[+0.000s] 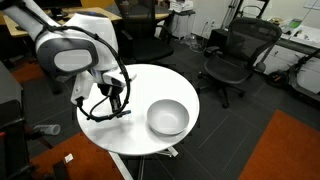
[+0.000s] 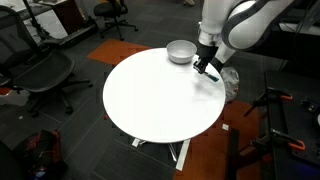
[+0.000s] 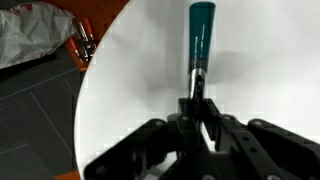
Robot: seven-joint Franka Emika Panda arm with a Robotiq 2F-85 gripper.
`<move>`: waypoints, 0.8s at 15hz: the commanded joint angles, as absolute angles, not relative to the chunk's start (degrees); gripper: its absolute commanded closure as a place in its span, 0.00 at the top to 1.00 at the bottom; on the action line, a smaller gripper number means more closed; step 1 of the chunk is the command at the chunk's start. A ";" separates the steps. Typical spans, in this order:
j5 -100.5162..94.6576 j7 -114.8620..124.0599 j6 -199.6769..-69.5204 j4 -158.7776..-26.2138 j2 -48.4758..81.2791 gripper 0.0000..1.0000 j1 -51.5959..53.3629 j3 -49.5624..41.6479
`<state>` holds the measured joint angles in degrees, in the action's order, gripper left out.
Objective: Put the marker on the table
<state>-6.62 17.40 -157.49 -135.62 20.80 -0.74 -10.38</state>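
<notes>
While most of its white top lies bare, the round table point(image 1: 140, 135) point(image 2: 150, 105) fills the middle of both exterior views, with open surface stretching away from the work toward its far rim. The white arm point(image 1: 70, 55) point(image 2: 245, 25) reaches over the table's edge from outside. Black office chairs point(image 1: 235, 55) point(image 2: 45, 70) stand on the floor well apart from the table and do not crowd it. A pale bowl point(image 1: 167, 117) point(image 2: 181, 51) sits upright on the table close to the rim. It is near the gripper, not touching it, and is the only object on the top that could get in the way. The gripper point(image 1: 118, 105) point(image 2: 210, 72) point(image 3: 198, 105) hangs low over the table beside the bowl, its fingers pressed in on the dark end of the marker point(image 3: 200, 45). In the wrist view the marker runs straight out from the fingertips, its teal section at the far end, over white tabletop point(image 3: 250, 80). Whether it touches the surface cannot be told. To one side of it the table's curved edge drops to dark floor, where a crumpled pale bag point(image 3: 30, 35) lies.
</notes>
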 commanded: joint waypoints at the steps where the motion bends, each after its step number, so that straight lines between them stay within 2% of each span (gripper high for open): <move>1: -4.80 17.78 -159.02 -133.37 23.60 0.05 -0.11 -10.07; 2: -4.54 17.67 -159.03 -132.97 24.15 0.05 -0.10 -10.01; 3: -4.18 17.56 -158.91 -132.65 24.58 0.13 -0.03 -9.95; 4: -3.98 17.70 -158.50 -132.32 24.87 0.44 0.20 -10.08; 5: -3.70 17.44 -158.40 -132.07 25.08 0.44 0.19 -9.97; 12: -5.63 18.57 -156.92 -131.81 20.90 0.95 2.47 -11.74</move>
